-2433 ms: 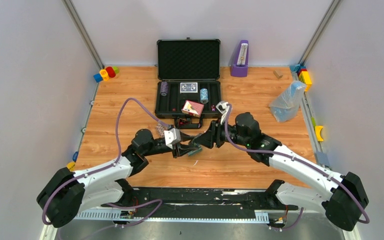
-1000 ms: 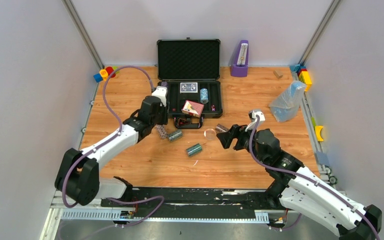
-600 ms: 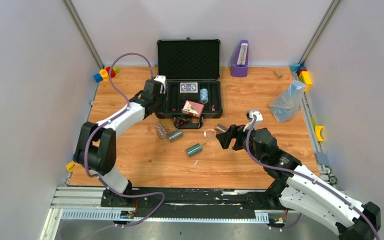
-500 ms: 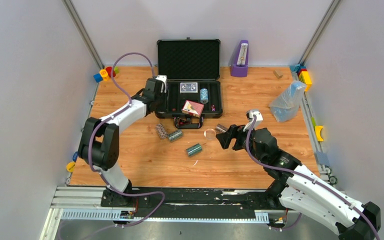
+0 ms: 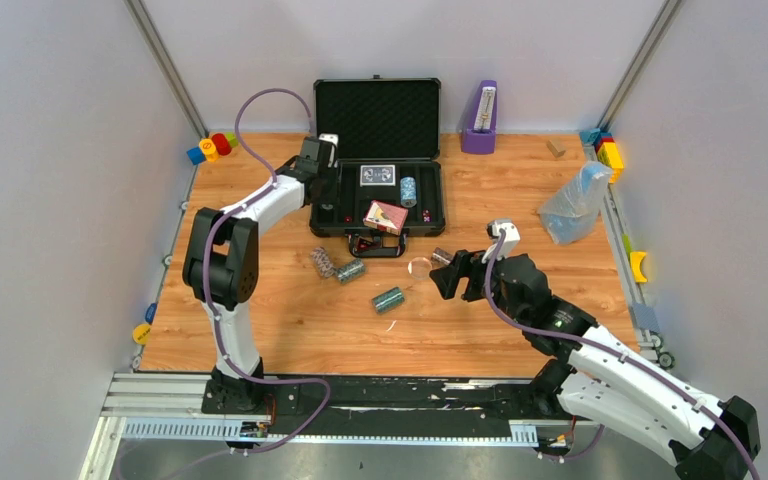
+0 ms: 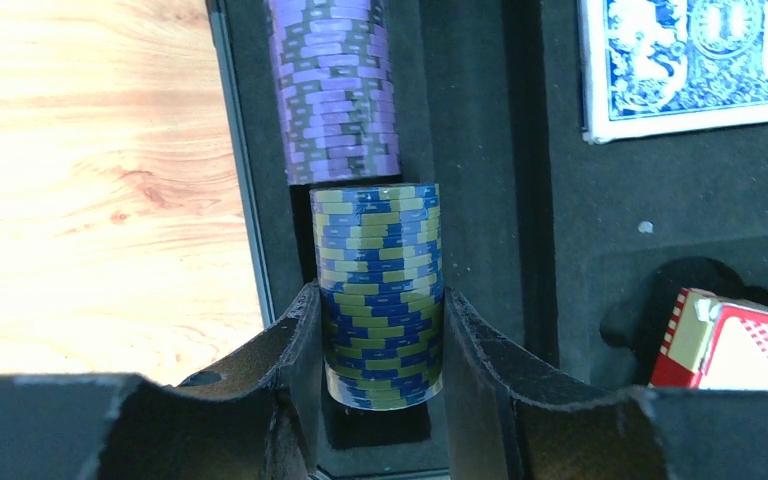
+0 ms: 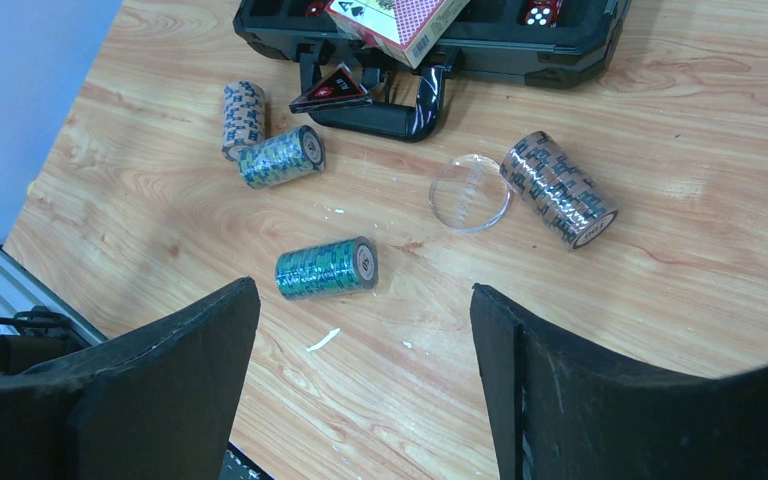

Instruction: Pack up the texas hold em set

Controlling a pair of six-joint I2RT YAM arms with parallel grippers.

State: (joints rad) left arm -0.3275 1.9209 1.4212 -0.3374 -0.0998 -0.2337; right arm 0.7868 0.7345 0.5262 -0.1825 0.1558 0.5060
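Open black briefcase (image 5: 377, 118) at the far middle of a wooden table (image 5: 260, 320), its foam-lined lid standing upright. The left gripper (image 6: 380, 345) pinches a stack of blue and olive poker chips (image 6: 378, 290) by its sides, over the leftmost channel of the case tray. This stack is in line with a purple chip stack (image 6: 335, 90) lying in that same channel; whether the two touch cannot be told. A blue card deck (image 6: 690, 60) lies flat in the tray further right. A red card deck (image 6: 740, 345) sits tilted near the tray's front edge, and a pale blue chip stack (image 5: 408, 190) lies right of the blue deck.

The right gripper (image 7: 362, 300) hangs above the table in front of the case, jaws spread wide, holding nothing. Four chip rolls lie on their sides on the wood below it:
- a green roll (image 7: 326, 268)
- a brown roll (image 7: 558, 188), just beside a clear round disc (image 7: 470, 192)
- a tan roll (image 7: 243, 118) and a teal roll (image 7: 280, 156), close together near the case handle (image 7: 400, 118)

A purple metronome (image 5: 480, 118) stands right of the lid, and a clear plastic bag (image 5: 572, 203) lies further right
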